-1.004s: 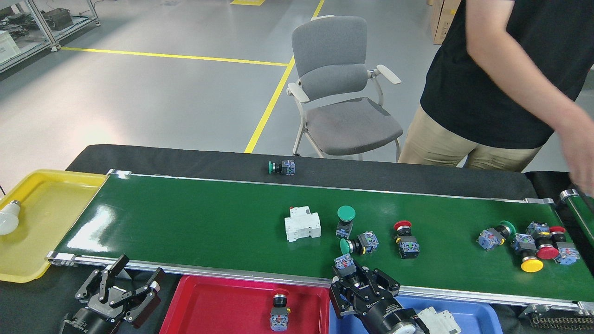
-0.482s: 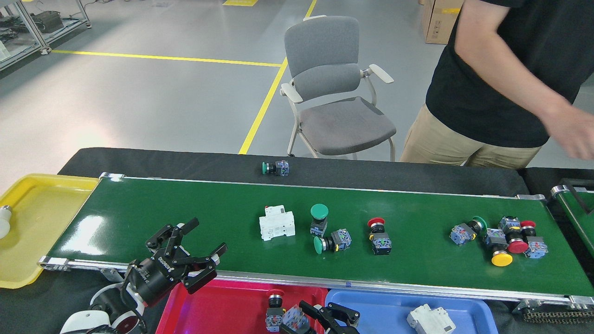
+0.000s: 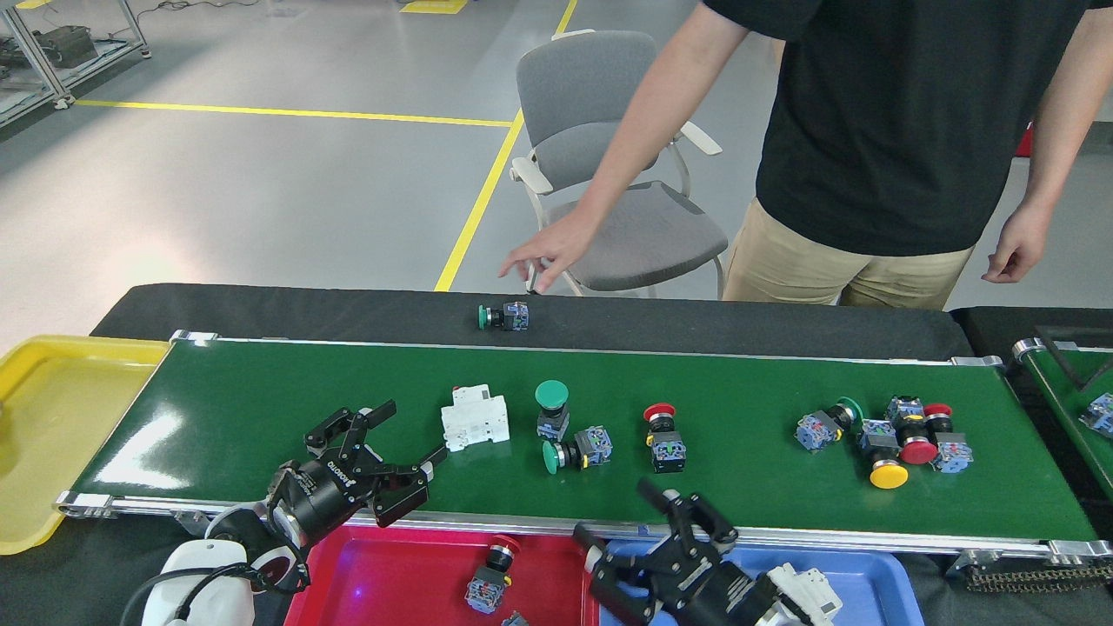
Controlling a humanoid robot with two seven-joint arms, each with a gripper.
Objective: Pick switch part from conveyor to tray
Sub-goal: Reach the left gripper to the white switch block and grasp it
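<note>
The person (image 3: 869,130) is cut off below the shoulders by the top edge. The red tray (image 3: 417,578), the blue tray (image 3: 878,591) and the white part (image 3: 804,591) in the blue tray run off the bottom edge. The yellow tray (image 3: 52,417) is clipped at the left edge.

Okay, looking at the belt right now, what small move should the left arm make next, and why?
Probably ease the open left gripper forward and right over the white boxy breaker-style switch part: it is the nearest part on the dark-green conveyor belt, just beyond the fingertips, and the gripper holds nothing.
</note>
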